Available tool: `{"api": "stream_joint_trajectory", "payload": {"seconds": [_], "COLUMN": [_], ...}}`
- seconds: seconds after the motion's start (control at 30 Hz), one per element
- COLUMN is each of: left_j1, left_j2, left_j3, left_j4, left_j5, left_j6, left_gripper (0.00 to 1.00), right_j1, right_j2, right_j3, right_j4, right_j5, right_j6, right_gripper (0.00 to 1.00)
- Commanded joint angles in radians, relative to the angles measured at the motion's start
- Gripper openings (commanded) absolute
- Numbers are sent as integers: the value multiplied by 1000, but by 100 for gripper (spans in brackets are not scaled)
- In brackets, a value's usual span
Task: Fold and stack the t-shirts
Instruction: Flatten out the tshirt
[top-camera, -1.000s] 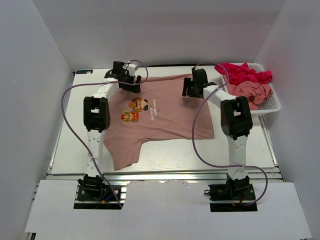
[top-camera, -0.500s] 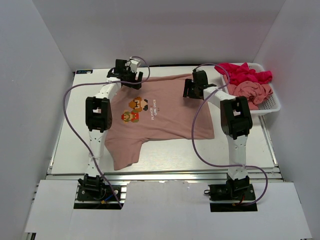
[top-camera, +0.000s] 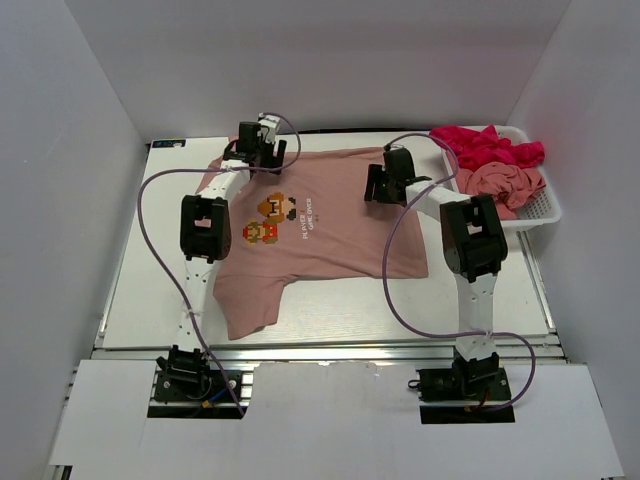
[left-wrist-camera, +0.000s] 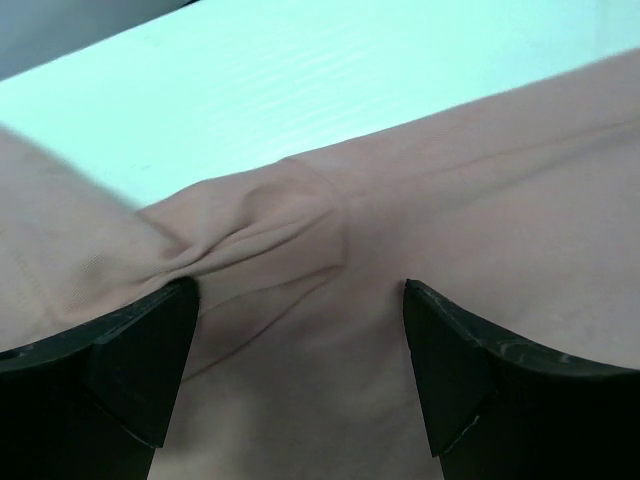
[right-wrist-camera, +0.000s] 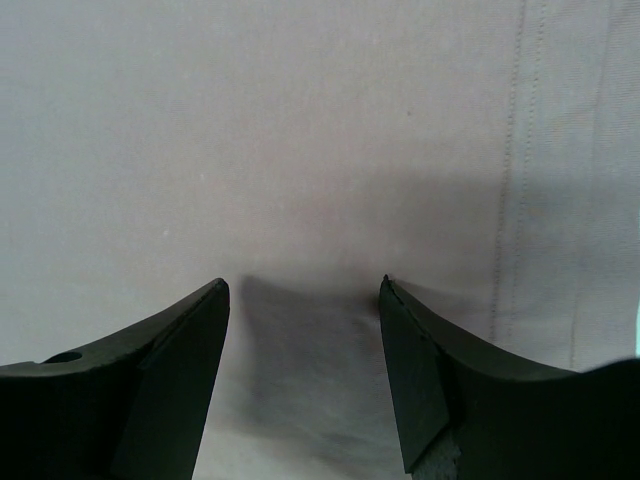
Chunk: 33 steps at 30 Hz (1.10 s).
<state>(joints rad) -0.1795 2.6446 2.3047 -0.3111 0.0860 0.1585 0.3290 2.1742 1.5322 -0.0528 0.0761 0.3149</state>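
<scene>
A salmon-pink t-shirt (top-camera: 330, 230) with a pixel-art chest print (top-camera: 270, 220) lies spread flat on the white table (top-camera: 150, 260). My left gripper (top-camera: 252, 157) hovers open over its far left corner. In the left wrist view, that gripper (left-wrist-camera: 300, 292) has wrinkled cloth (left-wrist-camera: 250, 240) between its black fingers (left-wrist-camera: 140, 360), close to the shirt's edge. My right gripper (top-camera: 381, 187) is open over the far right part of the shirt. In the right wrist view, this gripper (right-wrist-camera: 303, 284) has flat cloth (right-wrist-camera: 300, 150) under it, and a stitched hem (right-wrist-camera: 515, 150) runs to the right.
A white mesh basket (top-camera: 540, 212) stands at the far right of the table, holding a crumpled magenta-red t-shirt (top-camera: 490, 147) and a crumpled pink t-shirt (top-camera: 508, 185). White walls close in the table on three sides. Purple cables loop from both arms.
My left gripper has shifted a little farther back, toward the shirt's far edge. My right gripper has come slightly nearer, over the shirt. Both stay open.
</scene>
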Motion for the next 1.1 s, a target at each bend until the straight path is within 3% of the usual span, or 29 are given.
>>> {"api": "stream_joint_trajectory", "payload": {"seconds": [0.0, 0.37, 0.53, 0.7, 1.07], "left_j1": [9, 37, 54, 89, 104], "left_j2": [-98, -357, -226, -103, -72], "left_j3": [-31, -313, -225, -76, -70], "left_j4": [47, 86, 99, 53, 82], "left_j5": [-132, -190, -201, -128, -88], "left_j6": [-57, -39, -7, -69, -80], "left_gripper": [92, 94, 94, 94, 94], "right_j1": [10, 18, 21, 21, 21], "right_j2": [-53, -60, -73, -91, -65], "right_j3": [-11, -32, -38, -55, -35], "right_j4": [34, 42, 42, 42, 39], "right_j5": [8, 16, 14, 50, 57], "right_j6": [3, -5, -4, -14, -10], "right_gripper": [67, 67, 66, 67, 67]}}
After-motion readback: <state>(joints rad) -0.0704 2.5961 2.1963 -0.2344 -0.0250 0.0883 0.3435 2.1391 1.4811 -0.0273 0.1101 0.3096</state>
